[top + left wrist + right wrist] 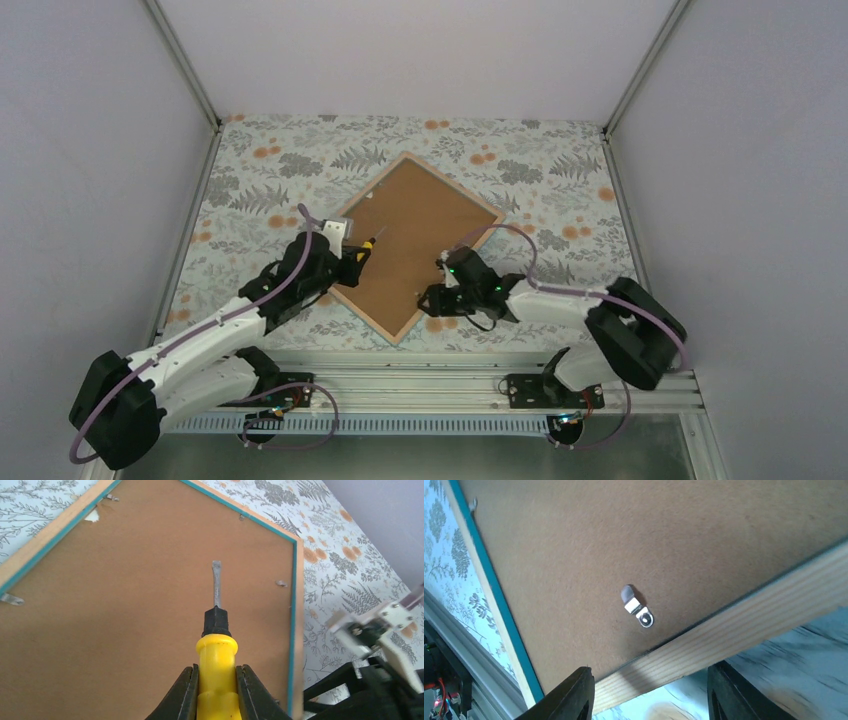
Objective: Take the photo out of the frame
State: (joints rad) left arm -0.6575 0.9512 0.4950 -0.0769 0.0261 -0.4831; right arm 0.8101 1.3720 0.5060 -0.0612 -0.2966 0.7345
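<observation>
The frame [395, 331] lies face down, turned like a diamond, with its light wood rim and turquoise inner edge up. The brown backing board [415, 235] fills it and hides the photo. My left gripper [352, 258] is shut on a yellow-handled screwdriver [216, 662]; its flat blade [216, 582] points across the board [150, 595], above it. My right gripper [440, 278] is open, its fingers [574, 692] astride the wood rim [734, 630] at the frame's right edge. A metal retaining tab [638, 608] sits on the board [624, 540] just ahead.
Small metal retaining tabs [281, 583] hold the board along the rim, one at the far left [11, 599]. A floral cloth [560, 190] covers the table. Grey walls close in the sides and back. A metal rail [420, 385] runs along the near edge.
</observation>
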